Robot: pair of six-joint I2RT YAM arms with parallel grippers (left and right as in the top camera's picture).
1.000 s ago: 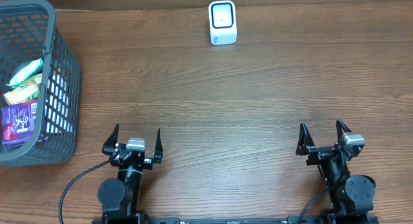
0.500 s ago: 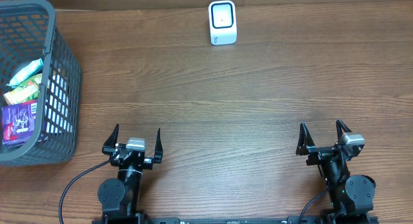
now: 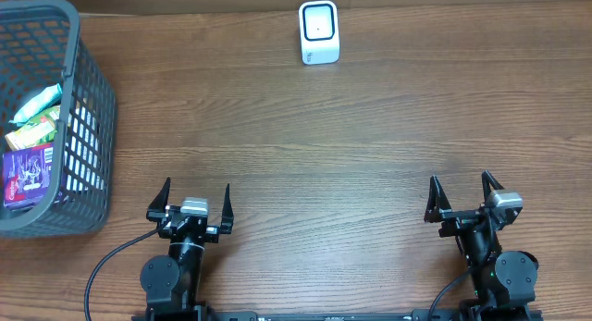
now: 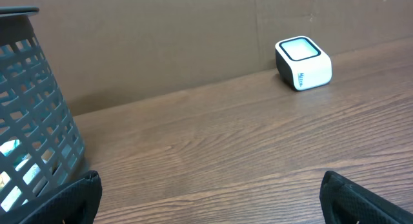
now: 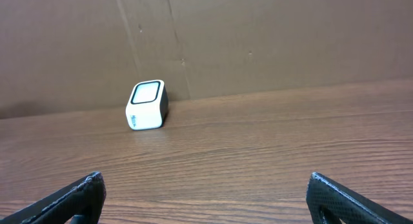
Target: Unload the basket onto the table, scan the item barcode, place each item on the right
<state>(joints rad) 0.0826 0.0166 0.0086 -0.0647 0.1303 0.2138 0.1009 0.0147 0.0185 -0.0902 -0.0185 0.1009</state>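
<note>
Overhead | scanner (image 3: 319, 31): white box, dark-rimmed face; left tool (image 3: 196, 188), right tool (image 3: 460, 179): spread, empty

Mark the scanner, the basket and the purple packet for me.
scanner (image 3: 318, 26), overhead view, top window.
basket (image 3: 92, 127), overhead view, right wall.
purple packet (image 3: 26, 176), overhead view, printed face.

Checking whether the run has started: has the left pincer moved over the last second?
No. Overhead, the left pincer sits at the same spot relative to the grey basket and the white scanner as before, open and empty.
</note>
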